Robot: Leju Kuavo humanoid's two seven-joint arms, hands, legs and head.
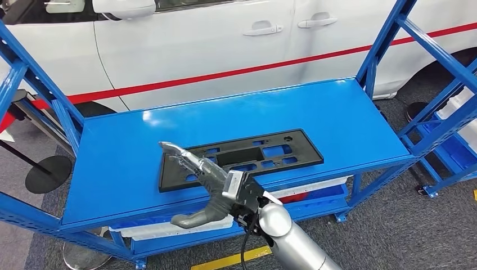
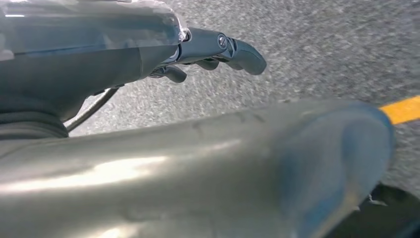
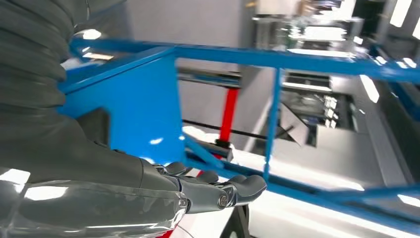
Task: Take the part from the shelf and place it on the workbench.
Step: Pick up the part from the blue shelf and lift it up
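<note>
1. The black part (image 1: 239, 157) lies flat at the shelf's (image 1: 124, 146) centre, near its 6 o'clock edge, so you can reach it.
2. Your right robot hand (image 1: 194, 166) hovers outstretched over the part's 9 o'clock end, fingers released, gripping nothing.
3. Your left robot hand (image 2: 213, 49) hangs above the floor (image 2: 322, 49), loosely curled, holding nothing.

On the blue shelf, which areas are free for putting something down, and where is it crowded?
The blue shelf is bare along its back edge nearest the white car, at its right end, and at its left end. The front middle is crowded: the black part lies there, with the right hand over its left end.
</note>
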